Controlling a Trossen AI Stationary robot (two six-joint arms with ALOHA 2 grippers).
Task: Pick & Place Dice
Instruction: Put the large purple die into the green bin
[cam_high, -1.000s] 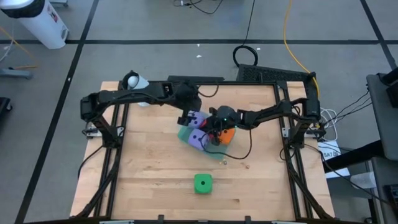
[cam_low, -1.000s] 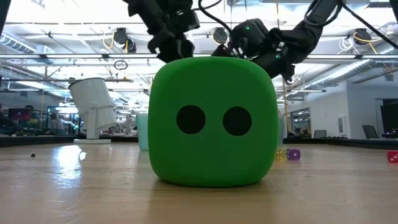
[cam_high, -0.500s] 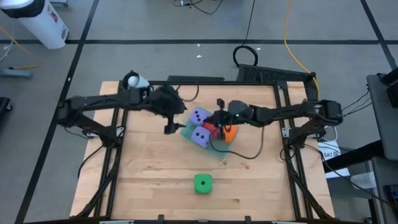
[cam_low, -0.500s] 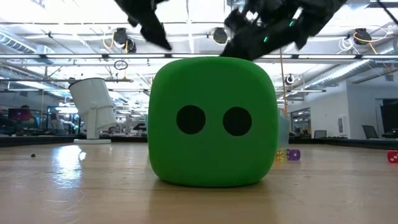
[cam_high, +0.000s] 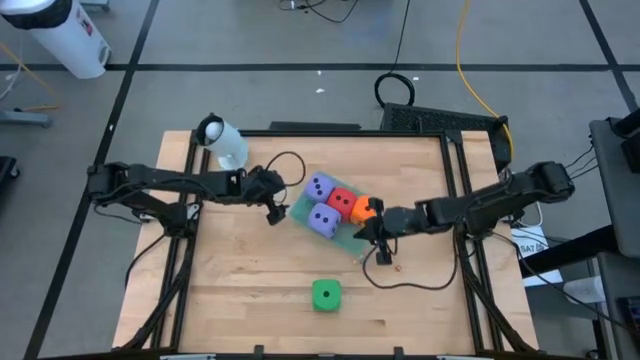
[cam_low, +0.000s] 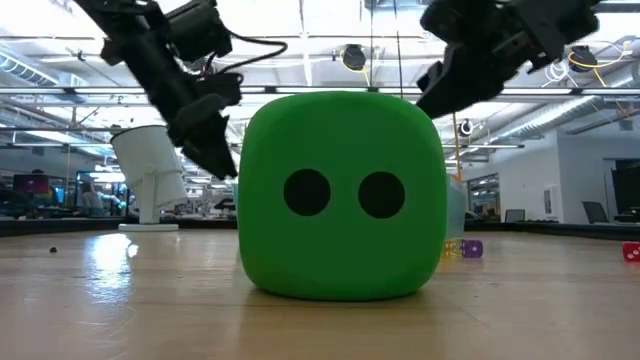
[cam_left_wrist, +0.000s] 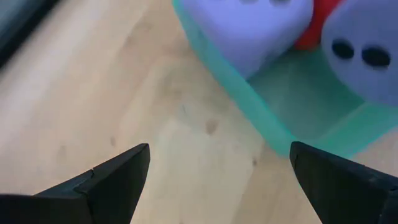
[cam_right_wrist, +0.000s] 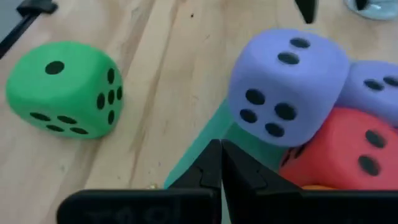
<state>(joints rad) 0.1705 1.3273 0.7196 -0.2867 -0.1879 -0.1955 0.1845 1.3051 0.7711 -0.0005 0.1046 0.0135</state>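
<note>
Counter (cam_high: 230, 285): I see pale wood inside a dark frame. Broad bare board lies toward 7 and 5 o'clock; the band along the 12 o'clock edge is also bare apart from a white cup (cam_high: 222, 143) at the 11 o'clock corner.

Teal tray (cam_high: 300, 212): flat, translucent, set askew near centre. Its low wall shows close ahead of my left wrist camera (cam_left_wrist: 249, 102), with bare wood on the near side of it.

Dice in the tray, four: far purple die (cam_high: 319, 188) and near purple die (cam_high: 323, 219) on the 9 o'clock side; red die (cam_high: 342, 201) between them and the orange die (cam_high: 364, 210), which sits at the tray's 3 o'clock end. All four are packed together, touching. In the right wrist view the near purple die (cam_right_wrist: 287, 84) shows four pips and two pips, and the red die (cam_right_wrist: 348, 152) is pressed against it.

Green die (cam_high: 326, 294): alone on the counter toward 6 o'clock, well apart from the tray, open board all round. It fills the low view (cam_low: 340, 195), two pips facing me.

Left gripper (cam_high: 273, 208): arm stretched low from 9 o'clock, tip just beside the tray's 9 o'clock edge. Fingers (cam_left_wrist: 118, 177) spread wide, nothing between them.

Right gripper (cam_high: 372, 236): arm reaching in low from 3 o'clock, tip near the tray's 4 o'clock corner, beside the orange die. Fingers (cam_right_wrist: 208, 168) pressed together, holding nothing.

Small specks (cam_high: 396, 266): loose on the counter close by the right gripper.
</note>
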